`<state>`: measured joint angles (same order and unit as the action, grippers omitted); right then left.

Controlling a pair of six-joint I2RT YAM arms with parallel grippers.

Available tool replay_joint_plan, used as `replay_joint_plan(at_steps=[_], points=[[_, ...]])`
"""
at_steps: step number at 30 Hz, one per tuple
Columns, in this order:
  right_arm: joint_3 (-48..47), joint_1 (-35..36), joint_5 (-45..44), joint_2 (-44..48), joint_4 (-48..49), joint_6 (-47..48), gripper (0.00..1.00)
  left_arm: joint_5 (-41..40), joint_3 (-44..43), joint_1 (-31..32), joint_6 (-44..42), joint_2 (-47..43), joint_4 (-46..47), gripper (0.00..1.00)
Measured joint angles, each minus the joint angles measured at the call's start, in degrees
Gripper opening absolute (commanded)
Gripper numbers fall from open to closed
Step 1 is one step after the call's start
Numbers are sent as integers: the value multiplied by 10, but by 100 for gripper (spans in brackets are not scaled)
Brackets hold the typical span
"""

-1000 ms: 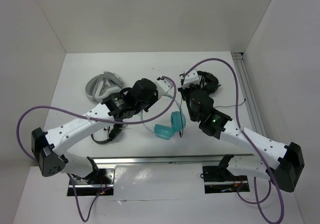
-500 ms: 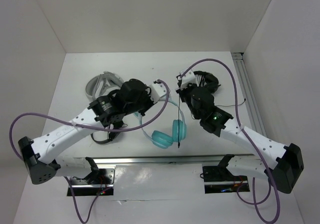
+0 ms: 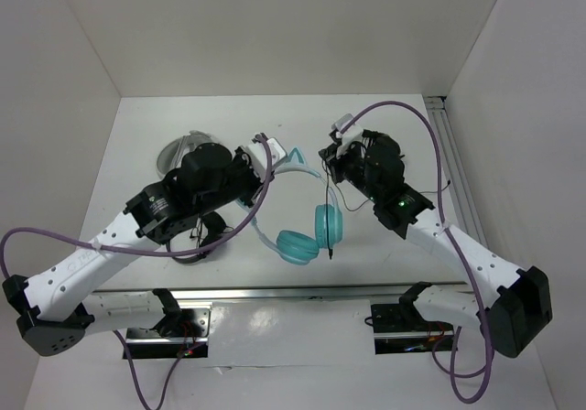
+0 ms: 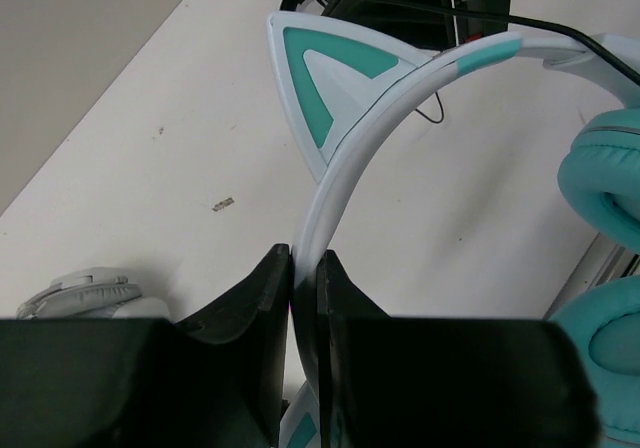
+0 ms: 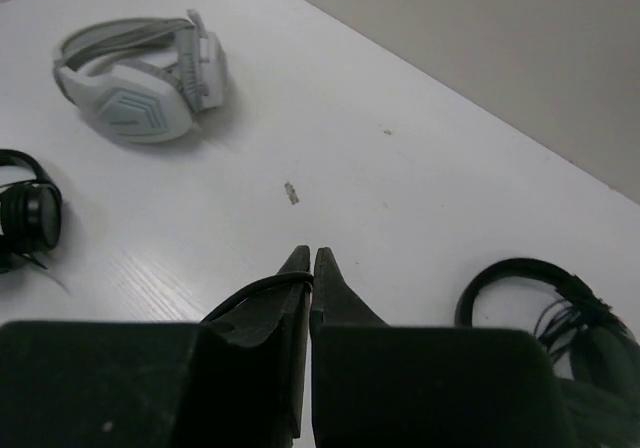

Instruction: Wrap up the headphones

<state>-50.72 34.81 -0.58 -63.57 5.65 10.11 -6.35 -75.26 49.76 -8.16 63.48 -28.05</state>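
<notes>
Step in hand (judged): start winding the cable (image 3: 328, 210) round the teal cat-ear headphones (image 3: 311, 234).

How to do it well:
- L should hold the frame dead steady and R does the circling.
- Keep the cable lightly taut so loops sit tight. Too much pull could slip it from the pinch.
- Lay turns on the white headband (image 4: 365, 128) btwn the cups, clear of the cat ear (image 4: 322, 78), which is a likely snag pt.
- The free cable end hangs low by the cups and may swing or catch.

Tool state: the left gripper (image 4: 305, 264) is clenched on the headband edge. The right gripper (image 5: 311, 258) has its jaws pressed together w/ the thin cable pinched at the tips.

Where: the headphones hang from the L grip over mid-table, cups toward the near edge. The cups don't touch the table (image 3: 137, 135).

Pose: L arm stretches diag from near-left to centre. R arm reaches from near-right, wrist bent inward. The grippers are near each other but apart. A grey-white headset (image 5: 135, 80) and black headphones (image 5: 540, 293) lie off to the sides.
</notes>
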Motion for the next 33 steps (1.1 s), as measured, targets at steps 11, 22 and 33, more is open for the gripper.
replay_joint_plan(at_steps=[11,22,33], points=[[67,-43,184,-85,242,-113,61,-52,-11,7,86,-30,26,0],[71,-76,309,-357,546,-285,52,-186,-36,7,203,-48,31,0],[98,-51,368,-445,654,-365,5,-339,-97,-39,325,23,90,0]])
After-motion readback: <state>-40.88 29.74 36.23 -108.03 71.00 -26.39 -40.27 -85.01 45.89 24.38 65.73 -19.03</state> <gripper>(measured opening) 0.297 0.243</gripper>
